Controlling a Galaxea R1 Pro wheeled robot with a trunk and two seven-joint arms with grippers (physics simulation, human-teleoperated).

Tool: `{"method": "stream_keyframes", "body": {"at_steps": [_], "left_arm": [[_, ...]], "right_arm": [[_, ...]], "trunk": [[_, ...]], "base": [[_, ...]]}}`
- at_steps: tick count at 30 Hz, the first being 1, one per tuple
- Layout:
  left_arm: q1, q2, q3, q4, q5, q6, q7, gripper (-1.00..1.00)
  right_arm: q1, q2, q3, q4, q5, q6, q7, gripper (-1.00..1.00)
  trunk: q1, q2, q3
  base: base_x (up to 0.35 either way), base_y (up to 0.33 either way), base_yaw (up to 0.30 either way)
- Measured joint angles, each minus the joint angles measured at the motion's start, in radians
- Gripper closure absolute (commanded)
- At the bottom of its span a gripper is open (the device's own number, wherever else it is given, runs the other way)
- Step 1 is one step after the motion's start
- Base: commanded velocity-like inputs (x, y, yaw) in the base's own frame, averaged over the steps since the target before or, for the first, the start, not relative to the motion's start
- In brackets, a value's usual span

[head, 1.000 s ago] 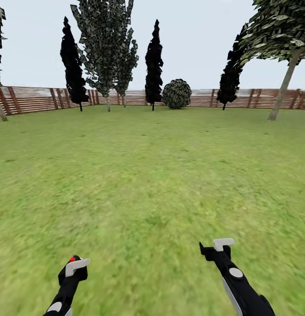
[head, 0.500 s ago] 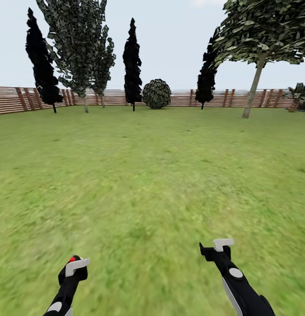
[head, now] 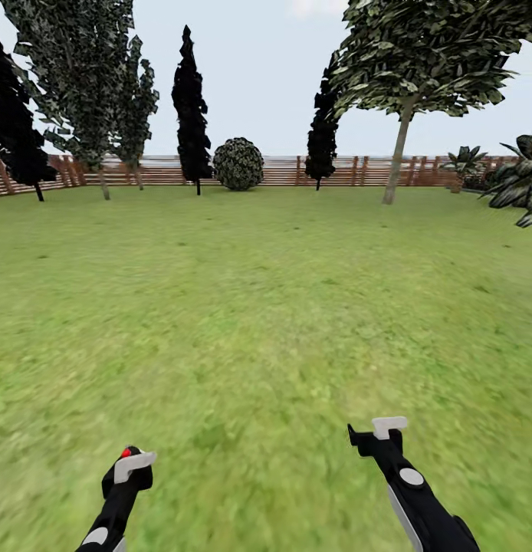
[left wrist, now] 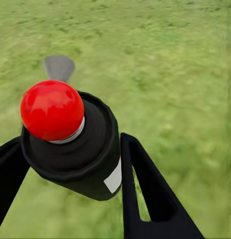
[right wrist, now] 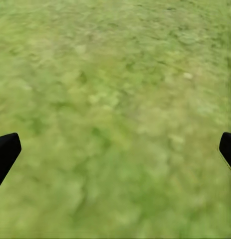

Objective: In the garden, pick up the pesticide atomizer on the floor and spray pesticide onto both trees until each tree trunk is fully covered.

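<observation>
Turning rightward, the head camera has swept across the garden lawn [head: 243,307]: the round bush [head: 238,163], the dark cypresses and the slatted fence [head: 350,171] have all slid toward the left of the picture, and a palm [head: 527,180] has come in at the far right. That is the view moving with the robot, not the plants.

The left gripper [left wrist: 70,164] has its two black fingers closed on the pesticide atomizer [left wrist: 75,144], a black can with a red ball top [left wrist: 51,110]; in the head view the same red tip shows at the gripper [head: 128,468], low and close to the robot. So the pick-up looks done, and this is the carrying stage.

The right gripper [right wrist: 115,149] is spread wide with nothing between its fingers, just grass below.

The tall tree [head: 427,54] with the slim tan-grey trunk [head: 396,157] stands far ahead of both grippers, up and to the right of the right one, near the fence. It has drawn closer to the middle of the view, which suggests the robot is lining up on it. A long stretch of lawn is left to cross before any spray could reach the trunk.
</observation>
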Motion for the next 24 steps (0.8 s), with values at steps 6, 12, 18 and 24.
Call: {"method": "stream_keyframes", "body": {"at_steps": [6,12,18,24], "left_arm": [[0.000,0.000,0.000,0.000,0.000,0.000,0.000,1.00],[0.000,0.000,0.000,0.000,0.000,0.000,0.000,1.00],[0.001,0.001,0.002,0.001,-0.001,-0.001,0.002,1.00],[0.001,0.002,0.001,0.002,-0.001,-0.001,0.004,1.00]], "right_arm": [[0.000,0.000,0.000,0.000,0.000,0.000,0.000,-1.00],[0.000,0.000,0.000,0.000,0.000,0.000,0.000,-1.00],[0.000,-0.002,-0.007,-0.017,-0.001,-0.098,-0.005,-1.00],[0.000,-0.007,-0.049,-0.240,-0.005,-0.350,-0.007,-1.00]], "trunk": [[0.000,0.000,0.000],[0.000,0.000,0.000],[0.000,0.000,0.000],[0.000,0.000,0.000]], "base": [[0.340,0.000,-0.267],[0.340,0.000,-0.237],[0.340,0.000,-0.031],[0.340,0.000,-0.002]]}}
